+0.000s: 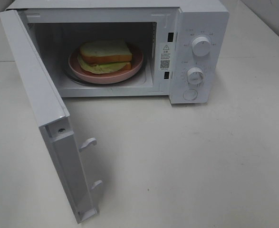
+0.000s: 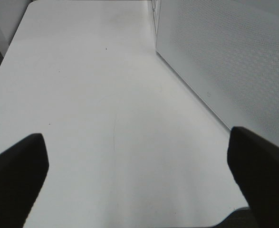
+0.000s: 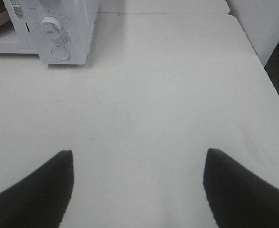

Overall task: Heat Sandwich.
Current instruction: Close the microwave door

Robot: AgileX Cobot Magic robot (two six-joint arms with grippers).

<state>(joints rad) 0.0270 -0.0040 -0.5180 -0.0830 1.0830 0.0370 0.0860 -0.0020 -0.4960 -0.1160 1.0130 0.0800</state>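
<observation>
White microwave (image 1: 201, 19): standing with its door (image 1: 37, 102) hanging wide.
Sandwich (image 1: 106, 56): resting on the pink plate (image 1: 135, 65) inside, already loaded.
Left gripper (image 2: 135, 137), right gripper (image 3: 138, 153): both hovering over the table (image 1: 201, 166), jaws apart, empty.
Remaining: door closing, dial (image 1: 195, 75) turning.

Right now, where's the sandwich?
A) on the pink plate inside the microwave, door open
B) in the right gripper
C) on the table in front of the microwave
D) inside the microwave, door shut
A: the sandwich sits on the pink plate in the cavity of the microwave, and the door stands wide open.
</observation>
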